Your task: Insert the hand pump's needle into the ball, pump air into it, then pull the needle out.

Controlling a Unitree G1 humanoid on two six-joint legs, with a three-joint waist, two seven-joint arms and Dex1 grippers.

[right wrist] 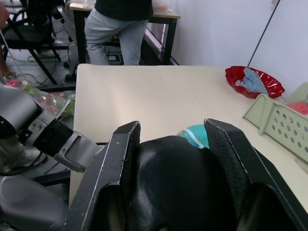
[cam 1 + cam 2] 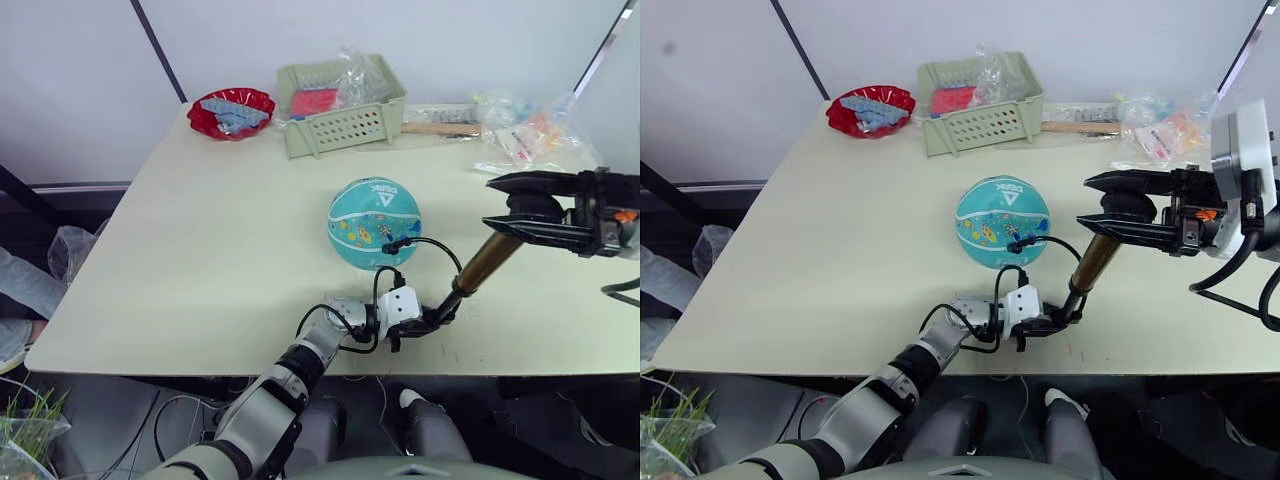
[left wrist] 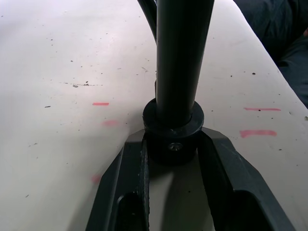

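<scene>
The teal ball (image 2: 373, 222) sits at the middle of the table (image 2: 200, 250). The hand pump (image 2: 480, 268) slants up to the right of it, gold barrel showing. My left gripper (image 2: 430, 320) is shut on the pump's black lower end cap (image 3: 172, 139), close to the table's front edge. My right gripper (image 2: 495, 203) is shut on the black T-handle (image 1: 178, 183) at the top. The thin black hose (image 2: 435, 243) loops from the pump's base to the ball's near side. The needle is too small to make out where the hose tip (image 2: 389, 246) meets the ball.
A red bowl (image 2: 231, 110) and a green basket (image 2: 345, 110) stand at the back of the table. Plastic bags (image 2: 530, 140) and a wooden stick (image 2: 440, 128) lie at the back right. A person (image 1: 120, 24) stands beyond the table's left side.
</scene>
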